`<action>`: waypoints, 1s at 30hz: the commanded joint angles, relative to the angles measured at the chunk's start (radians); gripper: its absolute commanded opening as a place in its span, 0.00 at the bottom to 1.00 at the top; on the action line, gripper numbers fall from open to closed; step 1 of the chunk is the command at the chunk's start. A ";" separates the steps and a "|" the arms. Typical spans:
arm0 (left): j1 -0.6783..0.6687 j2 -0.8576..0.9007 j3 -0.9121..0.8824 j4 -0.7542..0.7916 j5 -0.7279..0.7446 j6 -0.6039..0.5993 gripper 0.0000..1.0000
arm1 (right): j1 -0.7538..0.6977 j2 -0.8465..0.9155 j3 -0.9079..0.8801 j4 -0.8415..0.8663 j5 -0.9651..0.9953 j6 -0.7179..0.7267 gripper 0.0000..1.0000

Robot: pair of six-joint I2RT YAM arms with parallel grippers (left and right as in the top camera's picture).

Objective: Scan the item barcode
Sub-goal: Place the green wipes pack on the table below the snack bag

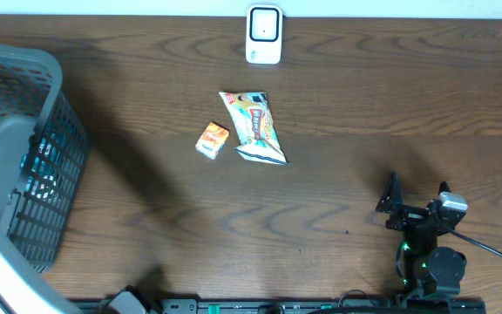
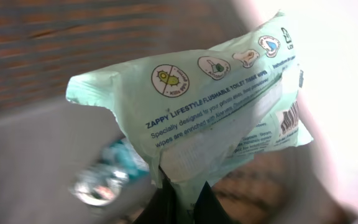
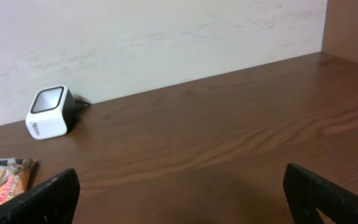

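Wipes pack [image 2: 216, 106] w/ barcode [image 2: 289, 117] — tight in L jaws; R jaws wide apart, empty

Scanner [image 1: 263, 33] in overhead, right-wrist views

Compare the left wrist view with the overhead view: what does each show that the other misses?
Left wrist only: most of a green wipes pack pinched at its lower edge by the left gripper, barcode at its right edge. Overhead only: the scanner, snack packet, small orange box and open right gripper. Both: the pack's end and apparently the grey basket, only a blur behind the pack in the wrist view.
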 commanded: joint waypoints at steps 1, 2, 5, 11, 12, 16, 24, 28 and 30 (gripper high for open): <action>-0.117 -0.137 0.011 -0.043 0.111 -0.005 0.07 | 0.005 -0.005 -0.001 -0.004 -0.002 0.007 0.99; -0.161 -0.166 0.011 -0.063 0.111 -0.005 0.07 | 0.005 -0.005 -0.001 -0.004 -0.002 0.007 0.99; -0.299 -0.229 0.011 -0.120 0.111 -0.005 0.07 | 0.005 -0.005 -0.001 -0.004 -0.002 0.007 0.99; -0.605 -0.263 -0.008 -0.245 0.111 -0.031 0.07 | 0.005 -0.005 -0.001 -0.004 -0.002 0.007 0.99; -0.659 -0.262 -0.025 -0.248 0.111 -0.042 0.07 | 0.005 -0.005 -0.001 -0.004 -0.002 0.007 0.99; -0.848 -0.259 -0.126 -0.243 -0.018 -0.114 0.07 | 0.005 -0.005 -0.001 -0.004 -0.002 0.007 0.99; -1.125 -0.222 -0.420 -0.100 -0.171 -0.232 0.07 | 0.005 -0.005 -0.001 -0.004 -0.002 0.007 0.99; -1.187 -0.176 -0.570 0.097 -0.170 -0.240 0.07 | 0.005 -0.005 -0.001 -0.004 -0.002 0.007 0.99; -1.206 -0.138 -0.639 0.199 -0.170 -0.261 0.07 | 0.005 -0.005 -0.001 -0.004 -0.002 0.007 0.99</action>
